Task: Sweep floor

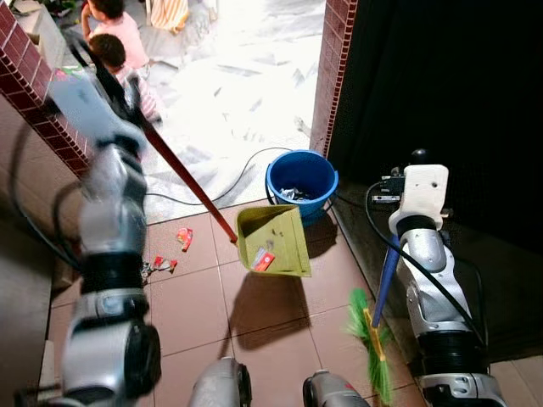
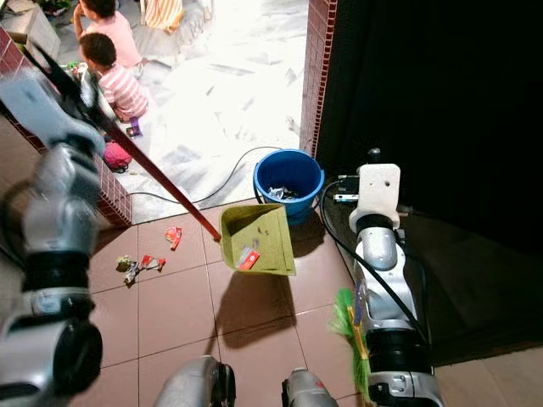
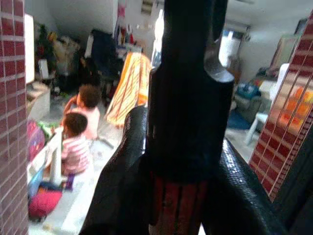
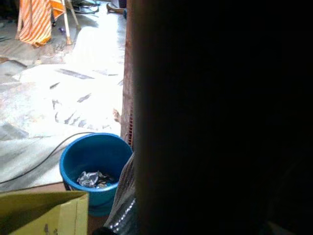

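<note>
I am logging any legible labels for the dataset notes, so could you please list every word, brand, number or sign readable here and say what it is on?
No text can be read.
Red wrapper in the green dustpan: print too small and blurred.
Red wrappers on the tiled floor: print too blurred.
Blue bucket: no label visible.
Green broom: no marking visible.

Black fingers point(image 3: 122, 191) clamp a red handle point(image 3: 176, 205); two children point(image 3: 80, 132) sit beyond a brick wall point(image 3: 11, 122)
</note>
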### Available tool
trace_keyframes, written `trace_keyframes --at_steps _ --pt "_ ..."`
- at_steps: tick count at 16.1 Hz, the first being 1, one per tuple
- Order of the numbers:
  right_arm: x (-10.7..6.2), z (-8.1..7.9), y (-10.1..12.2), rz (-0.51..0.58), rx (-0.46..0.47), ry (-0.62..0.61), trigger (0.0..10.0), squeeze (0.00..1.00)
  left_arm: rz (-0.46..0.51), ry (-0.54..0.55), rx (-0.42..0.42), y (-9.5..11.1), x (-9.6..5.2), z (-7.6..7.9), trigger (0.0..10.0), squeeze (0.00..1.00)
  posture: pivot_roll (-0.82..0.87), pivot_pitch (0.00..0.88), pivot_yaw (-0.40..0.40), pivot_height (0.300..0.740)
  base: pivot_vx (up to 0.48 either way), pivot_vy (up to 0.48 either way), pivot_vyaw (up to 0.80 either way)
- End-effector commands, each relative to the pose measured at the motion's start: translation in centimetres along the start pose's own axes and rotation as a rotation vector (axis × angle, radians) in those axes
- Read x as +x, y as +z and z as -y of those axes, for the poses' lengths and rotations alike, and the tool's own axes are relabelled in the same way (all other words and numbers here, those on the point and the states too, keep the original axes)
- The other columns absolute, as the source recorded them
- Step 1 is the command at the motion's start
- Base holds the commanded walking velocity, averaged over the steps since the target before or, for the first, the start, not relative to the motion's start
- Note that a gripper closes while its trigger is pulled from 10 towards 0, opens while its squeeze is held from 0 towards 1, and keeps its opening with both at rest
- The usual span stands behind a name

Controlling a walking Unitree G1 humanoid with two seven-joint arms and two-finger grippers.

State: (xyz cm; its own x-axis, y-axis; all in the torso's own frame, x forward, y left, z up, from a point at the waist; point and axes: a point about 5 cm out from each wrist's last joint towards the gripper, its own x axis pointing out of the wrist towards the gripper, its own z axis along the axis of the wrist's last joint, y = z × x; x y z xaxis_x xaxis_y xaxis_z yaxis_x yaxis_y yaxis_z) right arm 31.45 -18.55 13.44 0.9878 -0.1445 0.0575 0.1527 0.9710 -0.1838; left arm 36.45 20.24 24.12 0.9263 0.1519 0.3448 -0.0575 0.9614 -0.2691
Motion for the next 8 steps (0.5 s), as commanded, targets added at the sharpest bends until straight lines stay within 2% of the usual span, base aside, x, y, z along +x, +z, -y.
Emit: trace_keyframes --at_steps 1,4,6,8 --pt "0.0 -0.4 -0.7 -0.042 0.001 0.024 10.0 0.0 0.137 -0.002 -0.043 3.2 0.9 0.3 10.0 0.0 -0.11 0.124 0.065 0.74 0.0 0.0 -0.44" --pt "-0.1 -0.6 -0.8 -0.046 0.002 0.04 10.0 0.0 0.176 -0.013 -0.05 4.2 1.9 0.8 10.0 0.0 -0.12 0.125 0.063 0.74 0.0 0.0 -0.44" --pt "-0.2 -0.8 -1.0 -0.05 -0.005 0.068 10.0 0.0 0.192 -0.043 -0.075 4.9 2.5 1.7 10.0 0.0 -0.12 0.125 0.063 0.74 0.0 0.0 -0.44" --pt "-0.2 -0.9 -1.1 -0.05 -0.006 0.07 10.0 0.0 0.198 -0.065 -0.04 4.9 2.6 2.2 10.0 0.0 -0.12 0.122 0.066 0.74 0.0 0.0 -0.43"
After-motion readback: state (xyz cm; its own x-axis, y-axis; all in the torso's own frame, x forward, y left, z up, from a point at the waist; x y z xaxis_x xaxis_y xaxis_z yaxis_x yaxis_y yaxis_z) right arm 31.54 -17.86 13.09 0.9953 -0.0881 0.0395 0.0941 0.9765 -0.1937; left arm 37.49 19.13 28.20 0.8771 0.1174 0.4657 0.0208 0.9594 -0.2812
